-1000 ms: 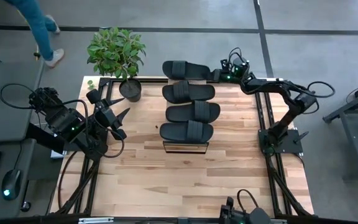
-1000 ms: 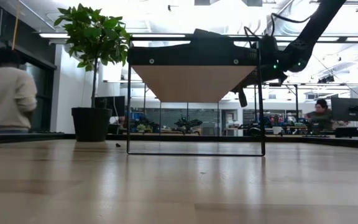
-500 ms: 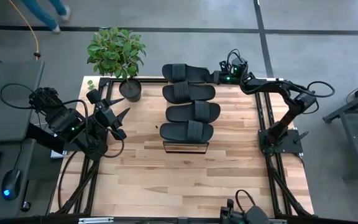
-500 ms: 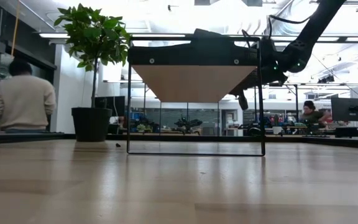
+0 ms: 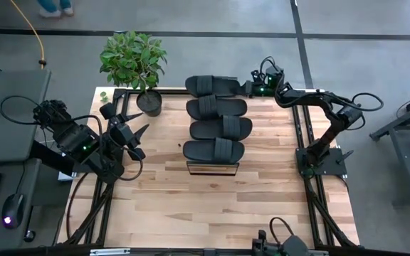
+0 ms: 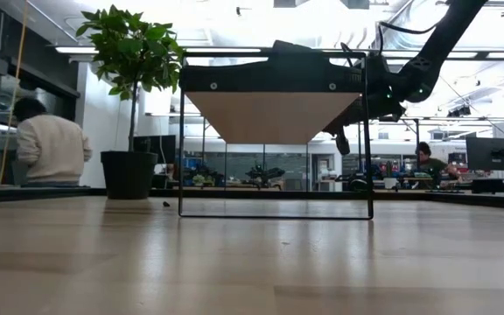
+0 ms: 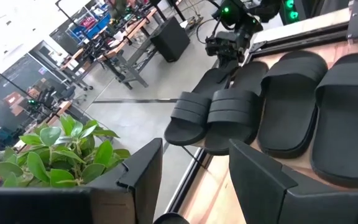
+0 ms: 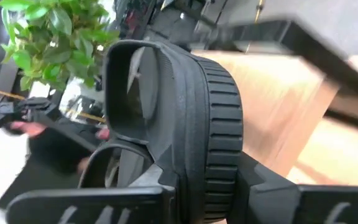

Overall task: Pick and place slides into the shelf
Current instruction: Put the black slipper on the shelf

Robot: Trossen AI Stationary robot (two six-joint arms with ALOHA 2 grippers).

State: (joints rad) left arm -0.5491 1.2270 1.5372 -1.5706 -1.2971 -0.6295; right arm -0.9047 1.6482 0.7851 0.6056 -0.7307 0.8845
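Four black slides lie side by side along the shelf (image 5: 213, 168), a light-wood rack standing on the table's middle. The farthest slide (image 5: 214, 85) lies beside the second one (image 5: 217, 107) at the shelf's far end. My right gripper (image 5: 250, 87) is shut on it from the table's far right. In the left wrist view this slide (image 7: 190, 116) sits at the outer end of the row. My left gripper (image 5: 132, 135) stands open at the table's left side, with nothing between its fingers (image 7: 261, 180). My right gripper pinches the farthest slide's heel end (image 8: 188, 171) between its two fingers, one on the footbed side and one on the underside. The fingers come about level from the table's right, along the slide. Whether the slide's sole rests on the shelf, I cannot tell.
A potted plant (image 5: 135, 60) stands at the table's far left corner, beside the shelf's far end. Bare wooden tabletop (image 5: 212, 206) lies between the shelf and the near edge. A person (image 6: 46, 144) sits in the room beyond the table.
My right gripper has rolled a little at the wrist while staying in place. The farthest slide has swung toward the near edge and now lies close against the second slide. A person beyond the table's far left has walked away.
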